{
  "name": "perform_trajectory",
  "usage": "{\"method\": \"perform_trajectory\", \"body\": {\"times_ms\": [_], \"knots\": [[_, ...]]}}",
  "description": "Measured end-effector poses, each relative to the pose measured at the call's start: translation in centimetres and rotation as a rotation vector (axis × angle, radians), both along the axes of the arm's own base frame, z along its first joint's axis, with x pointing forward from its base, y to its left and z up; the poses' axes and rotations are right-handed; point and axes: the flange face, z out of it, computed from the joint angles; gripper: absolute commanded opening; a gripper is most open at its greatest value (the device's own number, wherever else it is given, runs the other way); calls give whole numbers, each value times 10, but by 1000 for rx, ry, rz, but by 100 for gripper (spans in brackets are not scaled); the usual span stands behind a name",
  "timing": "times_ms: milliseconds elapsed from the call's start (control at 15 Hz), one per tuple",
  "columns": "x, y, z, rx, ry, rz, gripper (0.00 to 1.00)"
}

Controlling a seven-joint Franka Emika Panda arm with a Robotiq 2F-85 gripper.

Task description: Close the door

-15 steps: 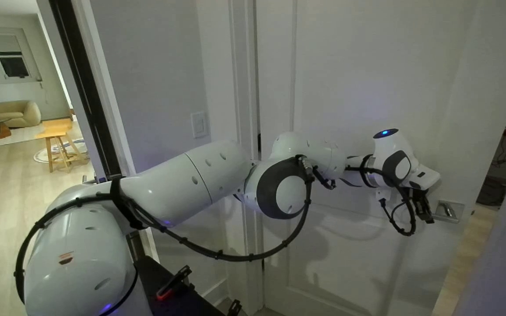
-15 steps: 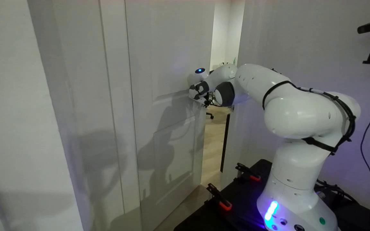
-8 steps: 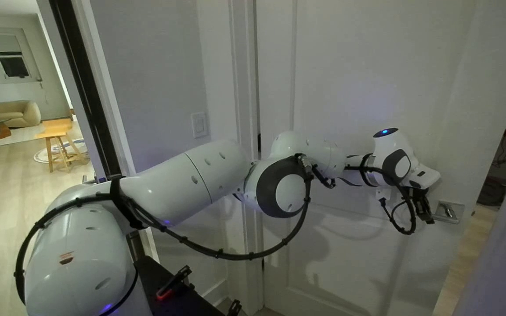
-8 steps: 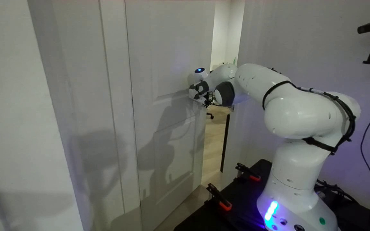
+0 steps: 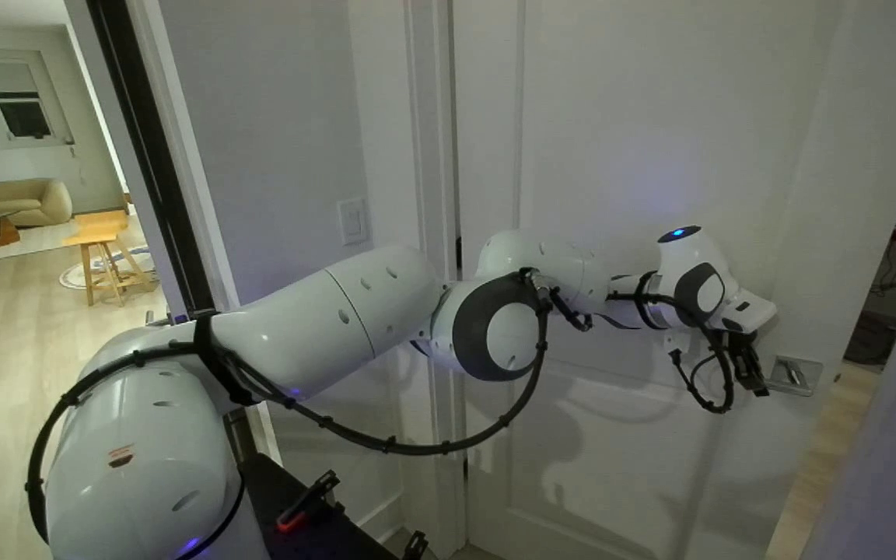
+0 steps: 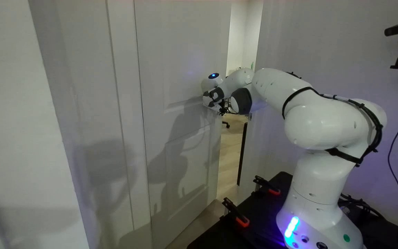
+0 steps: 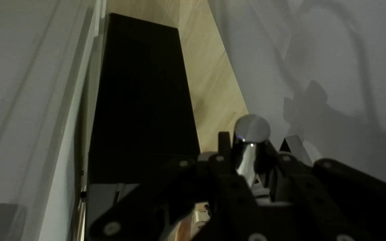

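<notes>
In both exterior views we find the panelled white door (image 6: 185,52) standing ajar, wood floor (image 6: 229,152) showing between its free edge (image 6: 217,162) and a wall (image 6: 295,41); our gripper (image 7: 248,140) has the silver lever handle (image 7: 252,129) between its tips in the wrist view.

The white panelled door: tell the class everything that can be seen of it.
The door looks painted white, with rectangular panels; both exterior views cut off its top. A shiny metallic lever on a rectangular plate sits near its free edge. It stands upright and ajar, with pale floor visible past that edge in both exterior views. Shadows fall across it. In the wrist view the lever lies between the tips of the tool; whether it grips cannot be told.
</notes>
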Motion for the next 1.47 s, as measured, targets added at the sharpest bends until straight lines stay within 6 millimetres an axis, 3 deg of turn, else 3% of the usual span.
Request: {"method": "perform_trajectory", "body": {"times_ms": [800, 1200, 1467], "knots": [[-10, 5, -2, -24, -23, -44, 5], [-35, 12, -4, -51, -50, -112, 5], [-63, 17, -4, -57, -47, -164, 5]]}}
